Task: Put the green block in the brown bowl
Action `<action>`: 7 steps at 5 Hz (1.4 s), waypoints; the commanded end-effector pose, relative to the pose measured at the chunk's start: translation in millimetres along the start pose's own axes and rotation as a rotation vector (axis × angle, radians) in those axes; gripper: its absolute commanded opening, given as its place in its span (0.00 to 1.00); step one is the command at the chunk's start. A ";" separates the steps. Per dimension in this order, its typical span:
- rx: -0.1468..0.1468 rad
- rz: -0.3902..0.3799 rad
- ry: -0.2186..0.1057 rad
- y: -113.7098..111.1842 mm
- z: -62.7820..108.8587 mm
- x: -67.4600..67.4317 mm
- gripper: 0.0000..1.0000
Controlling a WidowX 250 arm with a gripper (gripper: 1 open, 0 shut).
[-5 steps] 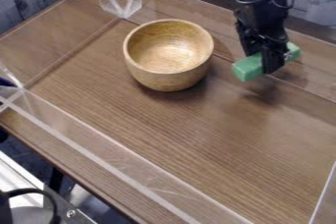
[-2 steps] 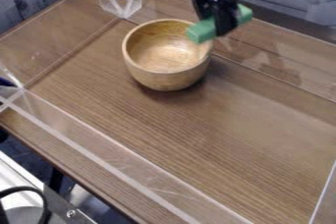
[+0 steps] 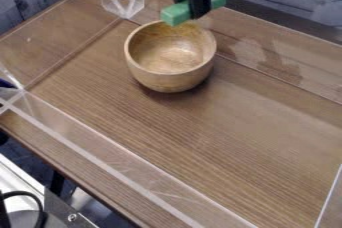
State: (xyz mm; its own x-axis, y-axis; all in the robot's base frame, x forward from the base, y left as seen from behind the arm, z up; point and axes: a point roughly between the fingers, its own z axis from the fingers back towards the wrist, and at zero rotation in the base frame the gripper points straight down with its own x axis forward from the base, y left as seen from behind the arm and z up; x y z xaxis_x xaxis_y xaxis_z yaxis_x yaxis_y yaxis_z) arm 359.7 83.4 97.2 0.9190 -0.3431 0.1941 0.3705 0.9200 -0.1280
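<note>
The green block (image 3: 186,9) is seen clamped between the dark fingers of the gripper (image 3: 195,3), held clear of the table. Both ends of the block stick out past the fingers: one end is shown toward the lower left of the claw, the other at its right side. The jaws are closed onto the block, partly apart to the block's width. The block is tilted, with its lower-left end hanging lowest.

The held block is positioned above the far rim of the brown bowl (image 3: 171,56), not touching it; the block's lower-left end overlaps the rim in the view. The bowl is set upright on the wooden table (image 3: 201,142), and its hollow is seen empty, grain visible inside.

Clear plastic walls (image 3: 54,122) are noted around the table edges. A folded clear piece (image 3: 123,0) is seen at the far left corner, well apart from the bowl.
</note>
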 end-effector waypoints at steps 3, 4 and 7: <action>0.066 -0.025 -0.069 17.3 14.0 -20.6 0.00; 0.058 -0.033 -0.050 17.9 10.3 -21.5 0.00; 0.118 0.018 -0.030 20.9 -11.7 -22.6 0.00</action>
State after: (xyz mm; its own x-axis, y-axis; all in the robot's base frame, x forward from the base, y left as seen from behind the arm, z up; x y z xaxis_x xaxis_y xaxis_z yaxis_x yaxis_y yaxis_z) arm 341.3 106.3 64.7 0.9296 -0.3169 0.1883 0.3312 0.9423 -0.0493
